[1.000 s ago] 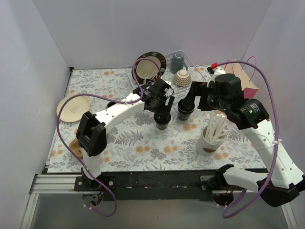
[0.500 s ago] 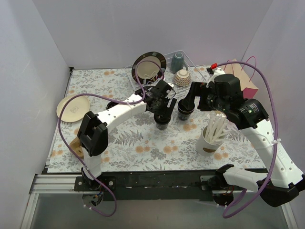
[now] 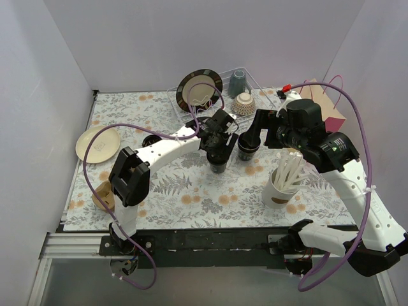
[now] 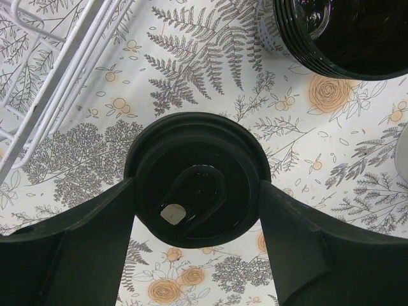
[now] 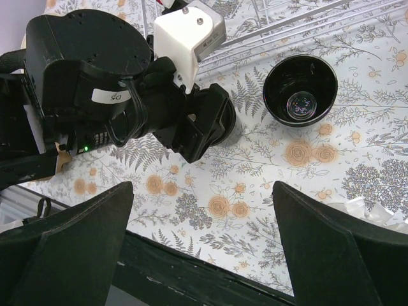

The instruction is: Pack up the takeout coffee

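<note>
Left pincer [image 3: 218,148], seen from above, straddles the lidded cup [image 3: 217,160] mid-surface, while the right pincer [image 3: 250,137] hovers over the unlidded cup [image 3: 247,152] just beside it. Both cups stand on the floral surface [image 3: 191,191], and the paper bag [image 3: 328,108] waits at the rear right. I judge packing barely begun: one lid on, one cup uncovered, nothing visibly bagged. Against the earlier frame, the left arm's elbow has swung rightward and its pincer has drawn in around the cup; the right arm is unchanged.

Left wrist: the fingers [image 4: 89,242] meet the lid's rim on both sides, part-way closed. They grip the cup.

Right wrist: that pincer stands spread wide, holding nothing, the unlidded cup beyond it.
</note>
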Available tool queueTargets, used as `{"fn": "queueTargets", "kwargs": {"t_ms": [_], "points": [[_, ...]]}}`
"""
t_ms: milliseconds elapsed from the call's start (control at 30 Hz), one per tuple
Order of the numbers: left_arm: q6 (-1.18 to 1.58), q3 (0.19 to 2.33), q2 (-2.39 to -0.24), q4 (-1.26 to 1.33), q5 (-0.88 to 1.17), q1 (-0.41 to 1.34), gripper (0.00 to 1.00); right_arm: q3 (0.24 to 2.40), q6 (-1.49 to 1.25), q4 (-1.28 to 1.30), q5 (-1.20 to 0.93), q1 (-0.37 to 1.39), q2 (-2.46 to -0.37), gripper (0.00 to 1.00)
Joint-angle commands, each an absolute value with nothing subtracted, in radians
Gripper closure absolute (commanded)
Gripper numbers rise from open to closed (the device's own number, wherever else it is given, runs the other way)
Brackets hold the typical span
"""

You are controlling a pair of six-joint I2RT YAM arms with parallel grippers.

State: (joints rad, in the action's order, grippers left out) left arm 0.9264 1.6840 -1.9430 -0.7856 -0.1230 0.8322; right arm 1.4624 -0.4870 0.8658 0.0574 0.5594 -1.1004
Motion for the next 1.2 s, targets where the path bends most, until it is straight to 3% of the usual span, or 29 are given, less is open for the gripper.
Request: {"fn": "queueTargets", "kwargs": {"t_ms": [0, 300, 767, 933, 1167], "points": [[0.919, 1.706, -1.931, -0.827, -0.169, 0.844, 0.34, 1.477, -0.479, 0.850, 0.080, 0.561, -1.086, 0.02], [0.989, 1.600, -1.772, -0.920, -0.242, 0.844, 0.39, 1.496, -0.465, 0.841, 0.072, 0.561, -1.100, 0.02], [1.235, 1.160, -1.476, -0.945, -0.463, 0.723, 0.48, 1.482, -0.489, 0.808, 0.035, 0.561, -1.106, 0.02], [1.238, 1.085, -1.414, -0.905, -0.446, 0.602, 0.49, 1.482, -0.489, 0.813, 0.029, 0.561, -1.112, 0.02], [1.261, 1.057, -1.394, -0.917, -0.479, 0.578, 0.47, 1.465, -0.491, 0.816, 0.037, 0.561, -1.101, 0.02]]}}
